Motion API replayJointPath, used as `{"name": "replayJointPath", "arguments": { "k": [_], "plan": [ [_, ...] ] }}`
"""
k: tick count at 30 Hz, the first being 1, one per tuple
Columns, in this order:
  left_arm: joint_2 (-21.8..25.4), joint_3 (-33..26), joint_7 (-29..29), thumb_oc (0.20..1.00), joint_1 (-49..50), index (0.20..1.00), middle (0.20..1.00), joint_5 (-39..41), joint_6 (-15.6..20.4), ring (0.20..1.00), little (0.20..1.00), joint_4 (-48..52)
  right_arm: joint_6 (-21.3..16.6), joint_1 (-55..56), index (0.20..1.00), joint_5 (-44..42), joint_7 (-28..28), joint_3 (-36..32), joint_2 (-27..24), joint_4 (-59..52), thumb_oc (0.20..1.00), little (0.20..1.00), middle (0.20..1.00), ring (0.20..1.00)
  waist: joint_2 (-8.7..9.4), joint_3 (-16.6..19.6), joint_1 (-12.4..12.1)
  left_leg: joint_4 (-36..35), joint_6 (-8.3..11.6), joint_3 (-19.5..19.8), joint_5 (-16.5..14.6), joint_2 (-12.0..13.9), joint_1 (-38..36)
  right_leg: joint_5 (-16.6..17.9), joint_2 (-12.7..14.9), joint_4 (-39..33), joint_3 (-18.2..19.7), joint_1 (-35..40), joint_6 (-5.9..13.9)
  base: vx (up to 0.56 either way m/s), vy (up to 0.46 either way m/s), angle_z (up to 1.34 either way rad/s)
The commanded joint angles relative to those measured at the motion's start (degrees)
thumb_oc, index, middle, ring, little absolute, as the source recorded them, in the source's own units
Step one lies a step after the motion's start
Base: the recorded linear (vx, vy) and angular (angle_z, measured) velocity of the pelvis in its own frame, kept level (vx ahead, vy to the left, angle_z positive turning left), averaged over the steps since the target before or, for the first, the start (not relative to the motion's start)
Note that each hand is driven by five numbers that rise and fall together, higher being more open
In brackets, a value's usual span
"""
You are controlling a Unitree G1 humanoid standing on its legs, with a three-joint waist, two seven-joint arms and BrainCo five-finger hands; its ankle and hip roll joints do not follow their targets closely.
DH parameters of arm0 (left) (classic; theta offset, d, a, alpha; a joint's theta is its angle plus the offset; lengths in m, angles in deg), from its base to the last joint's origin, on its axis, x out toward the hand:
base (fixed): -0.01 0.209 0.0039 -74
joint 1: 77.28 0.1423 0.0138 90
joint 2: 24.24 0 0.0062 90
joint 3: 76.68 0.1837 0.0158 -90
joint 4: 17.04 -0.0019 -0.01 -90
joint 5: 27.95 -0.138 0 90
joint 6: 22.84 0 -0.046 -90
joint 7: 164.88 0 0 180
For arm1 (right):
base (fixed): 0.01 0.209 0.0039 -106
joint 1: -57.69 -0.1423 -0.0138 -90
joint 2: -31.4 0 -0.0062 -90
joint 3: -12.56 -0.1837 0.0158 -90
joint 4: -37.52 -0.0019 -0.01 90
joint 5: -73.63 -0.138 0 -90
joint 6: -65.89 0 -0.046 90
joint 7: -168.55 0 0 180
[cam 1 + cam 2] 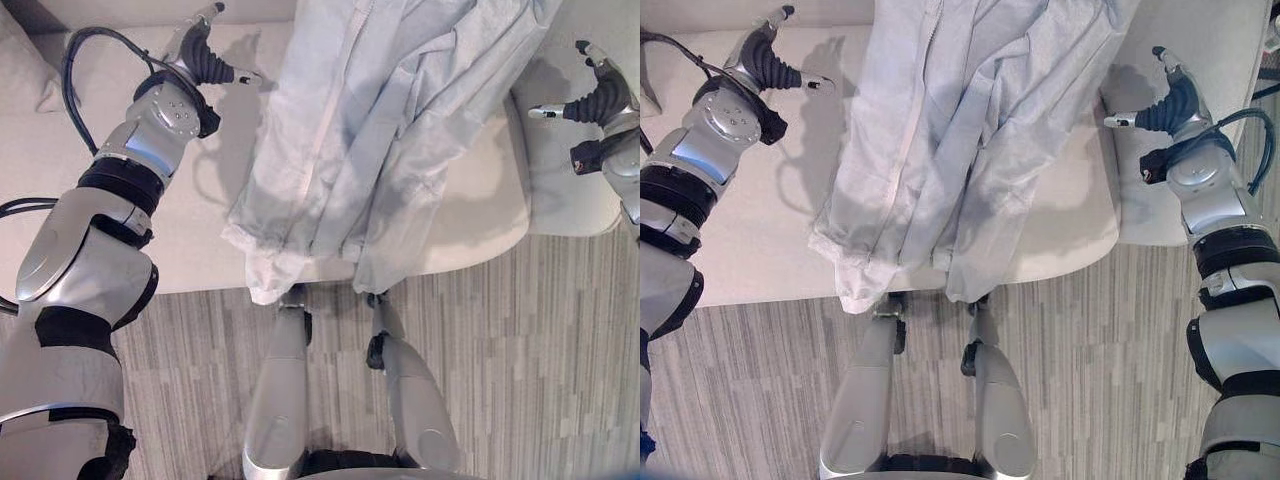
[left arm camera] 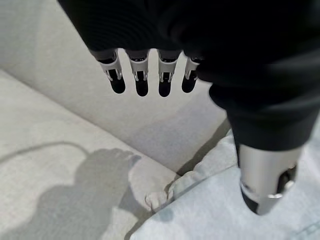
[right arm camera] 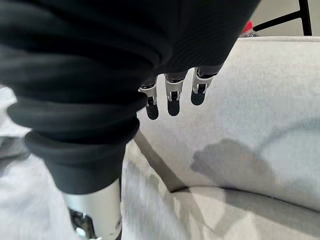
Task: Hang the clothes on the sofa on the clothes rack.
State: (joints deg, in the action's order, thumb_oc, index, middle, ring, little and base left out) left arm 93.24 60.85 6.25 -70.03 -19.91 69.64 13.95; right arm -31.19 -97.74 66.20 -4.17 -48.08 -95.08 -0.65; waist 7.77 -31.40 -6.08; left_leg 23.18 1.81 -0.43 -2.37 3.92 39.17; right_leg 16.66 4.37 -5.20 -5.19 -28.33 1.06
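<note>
Lying across sofa [image 1: 120, 230] seat, pale blue garment [image 1: 370, 140] overhangs front edge. Left hand [image 1: 205, 50] and right hand [image 1: 1165, 100] flank it, fingers straight, holding nothing.

Pale blue garment [image 1: 370, 140] — rumpled, draped over sofa [image 1: 120, 250] edge

Right hand [image 3: 172, 97]: fingers straight, apart from the sofa [image 3: 280, 100], holding nothing.
Clothes [image 3: 20, 200]: pale, on the sofa's cushion.
</note>
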Motion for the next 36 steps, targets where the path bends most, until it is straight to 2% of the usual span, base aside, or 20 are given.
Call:
{"name": "replayJointPath", "arguments": {
  "k": [1, 7, 16, 21, 22, 32, 33, 34, 35, 36],
  "plan": [
    [-0.62, 6.45, -1.52, 1.0, -8.34, 1.0, 1.0, 1.34, 1.95, 1.0, 1.0, -3.2, -1.61, -4.44, 1.0, -3.7, 1.47, 0.97, -4.06, 3.92, 1.0, 1.0, 1.0, 1.0, -2.68, 1.6, -1.72, -28.18, 4.49, 4.69, 6.89, 3.66, -14.75, -10.94, 5.17, 0.2, -1.2, 5.36, 1.02, -0.01, -0.01, -0.06],
    [-4.33, 10.96, -2.41, 1.0, -15.86, 1.0, 1.0, 1.73, 2.3, 1.0, 1.0, -5.6, -1.01, -13.19, 1.0, -4.4, 1.18, 8.19, -2.09, 12.35, 1.0, 1.0, 1.0, 1.0, -1.96, 1.6, -1.97, -28.18, 5.16, 5.72, 7.34, 3.99, -9.86, -10.29, 5.61, 0.2, -1.32, 1.1, 1.01, 0.0, -0.011, 0.07],
    [-5.83, 13.09, -2.78, 1.0, -18.14, 1.0, 1.0, 2.93, 2.27, 1.0, 1.0, -8.36, -0.86, -15.26, 1.0, -4.75, 0.96, 10.55, -0.53, 14.57, 1.0, 1.0, 1.0, 1.0, -2.57, 1.6, -1.65, -28.18, 4.75, 5.7, 6.92, 3.85, -8.46, -9.77, 5.45, 0.2, -1.02, -0.95, 1.14, 0.0, -0.012, -0.06],
    [-8.01, 11.97, -3.32, 1.0, -17.41, 1.0, 1.0, 4.66, 2.44, 1.0, 1.0, -8.51, -0.77, -13.93, 1.0, -5.22, 1.17, 8.98, 2.21, 12.82, 1.0, 1.0, 1.0, 1.0, -2.83, 1.6, -1.14, -28.18, 4.56, 5.61, 6.93, 3.7, -8.01, -9.54, 5.25, 0.2, -0.89, -1.77, 1.22, 0.0, -0.022, -0.03],
    [-9.2, 10.29, -3.29, 1.0, -16.06, 1.0, 1.0, 5.85, 2.51, 1.0, 1.0, -7.93, -0.78, -12.78, 1.0, -5.18, 1.42, 7.55, 3.57, 11.36, 1.0, 1.0, 1.0, 1.0, -3.06, 1.6, -0.99, -28.18, 4.42, 5.48, 6.81, 3.63, -8.24, -9.47, 5.15, 0.2, -0.76, -1.71, 1.3, 0.0, 0.0, 0.0],
    [-11.44, 10.6, -2.86, 1.0, -15.03, 1.0, 1.0, 6.33, 2.42, 1.0, 1.0, -8.11, -0.86, -11.64, 1.0, -4.8, 2.15, 5.51, 5.16, 6.83, 1.0, 1.0, 1.0, 1.0, -3.25, 1.6, 0.3, -28.18, 4.37, 5.41, 6.76, 3.74, -7.96, -9.19, 5.01, 0.2, -0.38, -2.71, 1.49, 0.01, -0.013, -0.01],
    [-11.66, 10.22, -3.02, 0.884, -14.68, 0.884, 0.884, 6.42, 2.5, 0.884, 0.884, -7.64, -0.89, -11.11, 1.0, -4.77, 2.31, 5.14, 5.36, 6.3, 1.0, 1.0, 1.0, 1.0, -3.28, 1.6, 0.33, -28.18, 4.4, 5.36, 6.61, 3.81, -8.13, -9.23, 4.91, 0.2, -0.28, -2.55, 1.47, 0.0, 0.0, 0.0],
    [-11.66, 10.03, -3.04, 0.373, -14.64, 0.373, 0.373, 6.56, 2.53, 0.373, 0.373, -7.51, -0.87, -11.01, 0.595, -4.69, 2.36, 4.91, 5.36, 5.97, 0.595, 0.595, 0.595, 0.595, -3.26, 1.6, 0.51, -28.18, 4.34, 5.43, 6.69, 3.71, -7.91, -9.15, 4.97, 0.2, -0.26, -2.77, 1.5, 0.0, 0.0, 0.0],
    [-11.84, 9.79, -3.13, 0.2, -14.34, 0.2, 0.2, 6.81, 2.64, 0.2, 0.2, -7.13, -0.97, -10.6, 0.288, -4.68, 2.41, 4.65, 5.54, 5.68, 0.288, 0.288, 0.288, 0.288, -3.37, 1.6, 0.43, -28.18, 4.35, 5.35, 6.55, 3.8, -8.09, -9.15, 4.92, 0.2, -0.19, -2.6, 1.53, 0.0, 0.0, 0.0],
    [-11.97, 9.47, -3.18, 0.2, -14.19, 0.2, 0.2, 7.05, 2.7, 0.2, 0.2, -6.88, -1.01, -10.47, 0.2, -4.63, 2.49, 4.39, 5.64, 5.15, 0.2, 0.2, 0.2, 0.2, -3.43, 1.6, 0.62, -28.18, 4.35, 5.37, 6.68, 3.7, -7.77, -9.03, 5.0, 0.2, -0.14, -2.92, 1.57, 0.0, 0.0, 0.0]
  ]
}}
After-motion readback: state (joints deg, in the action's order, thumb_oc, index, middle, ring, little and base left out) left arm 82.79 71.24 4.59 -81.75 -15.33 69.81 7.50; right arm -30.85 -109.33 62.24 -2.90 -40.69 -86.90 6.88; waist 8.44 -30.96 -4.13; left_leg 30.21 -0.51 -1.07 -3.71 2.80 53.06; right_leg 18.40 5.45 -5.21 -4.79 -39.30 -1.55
